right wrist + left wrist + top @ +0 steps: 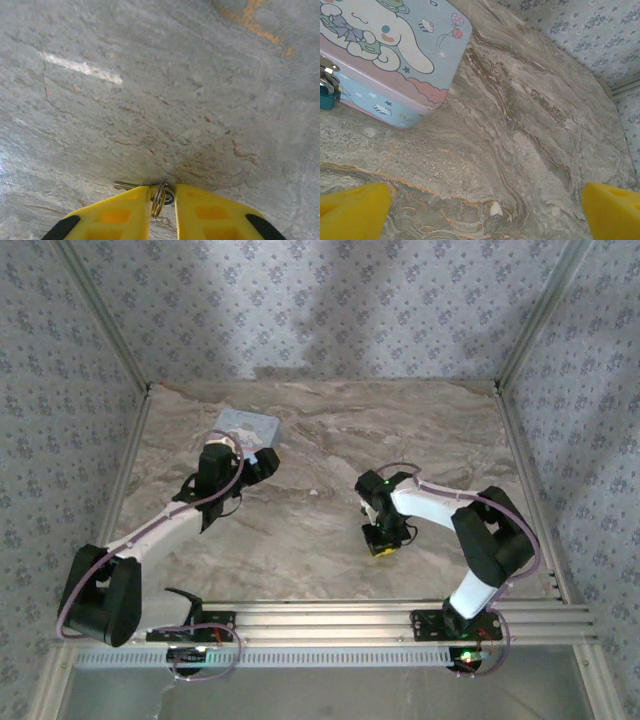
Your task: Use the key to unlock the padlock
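Top view: L gripper [263, 460] next to tin [250, 426]; R gripper [383, 543] pointing down at table [310, 530]. L wrist: fingers [355, 210] wide apart, nothing betw. them; padlock [327, 94] hangs on tin's front. R wrist: fingers [120, 215] closing on key's ring head, key on table.

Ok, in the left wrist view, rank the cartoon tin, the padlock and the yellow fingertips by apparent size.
1. Cartoon tin, cropped.
2. Yellow fingertips, both alike; closeness to the camera inflates them.
3. Padlock, cut by the left edge.
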Robot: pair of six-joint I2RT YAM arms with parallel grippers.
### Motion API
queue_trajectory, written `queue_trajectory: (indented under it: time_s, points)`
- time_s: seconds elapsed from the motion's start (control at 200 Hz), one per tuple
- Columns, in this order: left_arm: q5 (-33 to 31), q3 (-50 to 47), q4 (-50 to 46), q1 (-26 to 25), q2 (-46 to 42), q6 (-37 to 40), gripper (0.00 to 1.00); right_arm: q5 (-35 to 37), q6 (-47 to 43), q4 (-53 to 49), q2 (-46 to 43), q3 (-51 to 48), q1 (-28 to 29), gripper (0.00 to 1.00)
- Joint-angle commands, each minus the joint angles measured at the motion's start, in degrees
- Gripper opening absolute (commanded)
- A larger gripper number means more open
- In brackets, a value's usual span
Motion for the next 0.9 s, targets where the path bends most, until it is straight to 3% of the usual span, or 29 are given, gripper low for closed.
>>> queue_trajectory:
  time_s: [0.0, 0.21, 0.4, 0.66, 0.894]
  points:
    - [-1.04, 2.0, -1.01, -0.37, -0.11, 1.16, 0.98, -1.78, -0.07, 0.0, 1.19, -0.85, 0.47, 0.15]
    - [-1.96, 3.1, -1.86, -0.3, -0.64, 2.5, 0.98, -4.14, 0.49, 2.49, 0.73, -2.73, -0.37, 0.0]
    - [-2.12, 4.08, -1.28, -0.37, -0.41, 2.82, 0.98, -9.89, 2.77, 9.01, -3.99, -5.85, -4.26, 0.0]
    - [2.05, 5.42, 2.46, -1.08, 1.01, 0.22, 0.97, -24.21, 15.9, 33.38, -16.18, -14.87, -13.43, 0.0]
    - [8.95, 11.43, 2.68, -6.65, 3.52, 1.08, 0.88, -24.19, 28.35, 51.45, -23.92, -16.4, -17.7, 0.0]
